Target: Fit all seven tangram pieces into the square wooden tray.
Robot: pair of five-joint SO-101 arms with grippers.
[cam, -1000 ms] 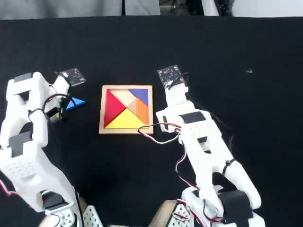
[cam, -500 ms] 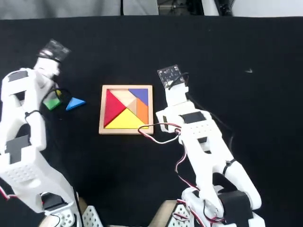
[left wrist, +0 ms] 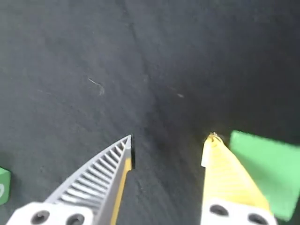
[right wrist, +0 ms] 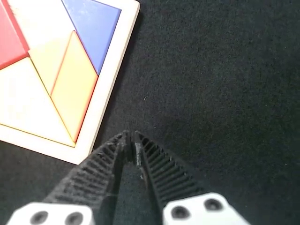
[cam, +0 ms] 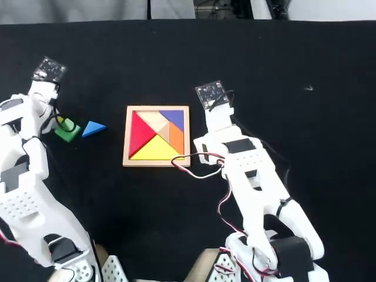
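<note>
Left of the tray (cam: 127,136), on the black table, the green piece (cam: 67,131) and the blue triangle (cam: 93,128) lie side by side, outside it. My left gripper (left wrist: 171,143) is the nearer one, jaws apart, but the green piece sits just outside its yellow finger (left wrist: 229,178), not between the two. My right gripper (right wrist: 131,138) is closed beside the tray's corner.

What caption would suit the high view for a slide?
Wooden tangram tray, with the green square and blue triangle lying outside it on the black table.
</note>
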